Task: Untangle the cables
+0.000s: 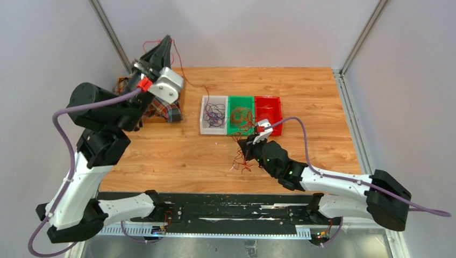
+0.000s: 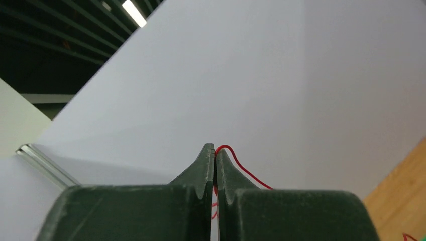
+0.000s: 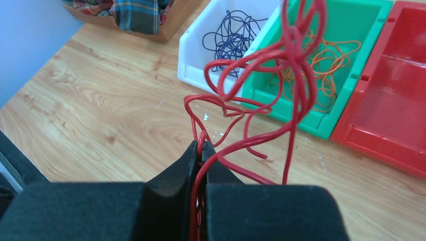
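While three bins (image 1: 241, 98) stand by, two grippers (image 2: 215, 150) (image 3: 201, 146) pinch red cables (image 3: 296, 75).

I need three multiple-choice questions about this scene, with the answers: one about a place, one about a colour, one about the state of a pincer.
1. In which plastic bin do the thin orange wires lie?
A. the white one
B. the green one
C. the red one

2. What colour is the thin flexible wire that the right pincer grips?
A. purple
B. orange
C. red

3. How is the left pincer?
A. wide open
B. shut on a wire
C. resting on the table

Answers:
1 B: the right wrist view shows them inside the green plastic bin.
2 C: the wire running out between its closed jaws is red.
3 B: its jaws meet on a thin red strand, high before the wall.
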